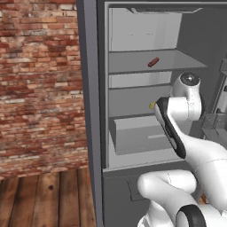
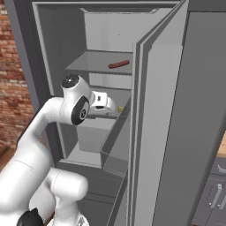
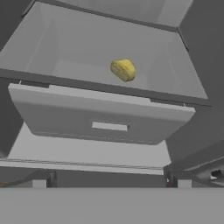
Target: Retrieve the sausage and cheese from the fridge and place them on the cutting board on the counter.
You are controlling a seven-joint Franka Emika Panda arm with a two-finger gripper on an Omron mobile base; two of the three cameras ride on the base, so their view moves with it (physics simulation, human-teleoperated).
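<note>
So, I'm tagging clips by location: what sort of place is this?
Most likely a home kitchen, rendered: an open fridge with a sausage and a cheese on its shelves, plus drawers with metal handles beside it.

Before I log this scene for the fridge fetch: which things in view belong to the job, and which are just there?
Belongs to the job:
- sausage, on the upper shelf
- cheese, on the shelf above the drawer
- fridge, door open

Just there:
- drawer inside the fridge
- brick wall
- wooden floor
</note>
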